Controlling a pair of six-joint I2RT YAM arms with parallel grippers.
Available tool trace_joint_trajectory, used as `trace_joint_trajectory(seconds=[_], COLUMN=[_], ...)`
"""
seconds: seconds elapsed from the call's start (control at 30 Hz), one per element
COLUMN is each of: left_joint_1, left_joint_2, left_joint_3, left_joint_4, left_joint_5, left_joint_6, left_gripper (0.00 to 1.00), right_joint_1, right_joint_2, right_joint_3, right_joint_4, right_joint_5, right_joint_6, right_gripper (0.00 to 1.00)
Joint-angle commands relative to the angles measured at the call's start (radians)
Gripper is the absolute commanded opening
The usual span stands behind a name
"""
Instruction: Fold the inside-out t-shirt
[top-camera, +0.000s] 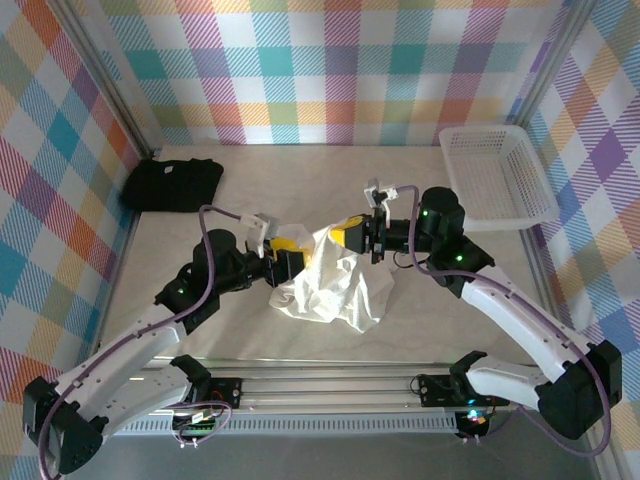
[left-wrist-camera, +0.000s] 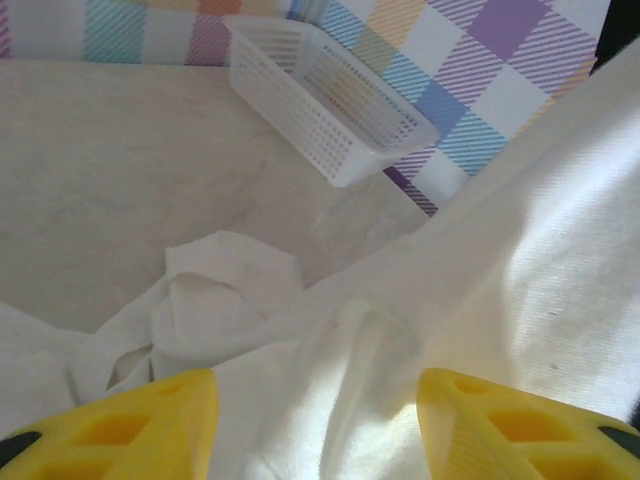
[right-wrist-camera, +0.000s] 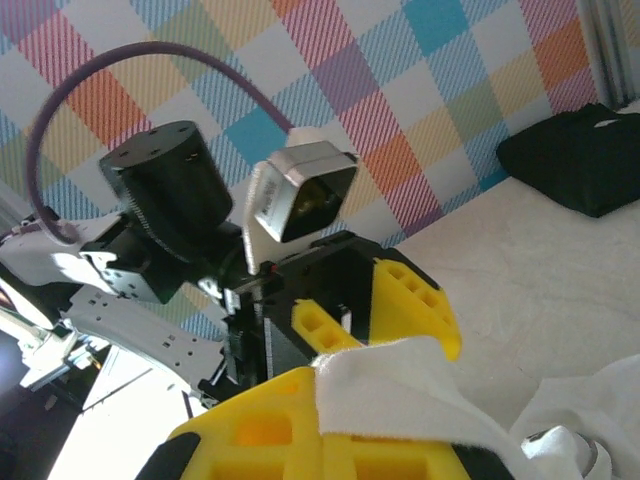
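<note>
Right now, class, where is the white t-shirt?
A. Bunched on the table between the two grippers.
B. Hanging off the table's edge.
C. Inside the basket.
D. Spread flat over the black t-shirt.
A: the white t-shirt sits bunched mid-table between the left gripper and the right gripper, apart from the basket.

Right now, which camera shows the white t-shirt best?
The top external view: it shows the whole t-shirt, crumpled on the table. The left wrist view gives close cloth between the fingers of the open left end effector; the right wrist view, a strip pinched in the right end effector.
</note>
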Motion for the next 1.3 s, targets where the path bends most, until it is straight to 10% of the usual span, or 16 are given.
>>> trace_joint_trajectory(seconds=[0.0,0.3,0.83,1.0,1.27], left_joint_1=[-0.051,-0.311,-0.289,-0.218,-0.033], left_joint_2=[-0.071,0.068,0.279,0.215,0.055], left_joint_3=[0.059,0.224,0.259,0.182,-0.009], left_joint_4=[-0.07,-0.208,-0.196,-0.059,0.373], left_joint_5=[-0.168,-0.369,-0.419,-0.175,0.294], left_joint_6=[0.017,0.147,0.091,0.06,-0.139], left_gripper=[0.62,0.56,0.25,0.0,0.0], right_joint_1=[0.005,0.01,0.011,0.01,0.01], right_joint_2=[0.015,0.067,-0.009,-0.008,-0.002], right_joint_3=[0.036,0.042,0.036,0.052,0.111], right_joint_4=[-0.01,0.047,-0.043,-0.11,-0.336], right_joint_5=[0.037,0.047,0.092,0.135,0.225], right_joint_6=[0.032,0.115,0.048,0.013,-0.127], right_gripper=[0.0,0.0,0.0,0.0,0.2])
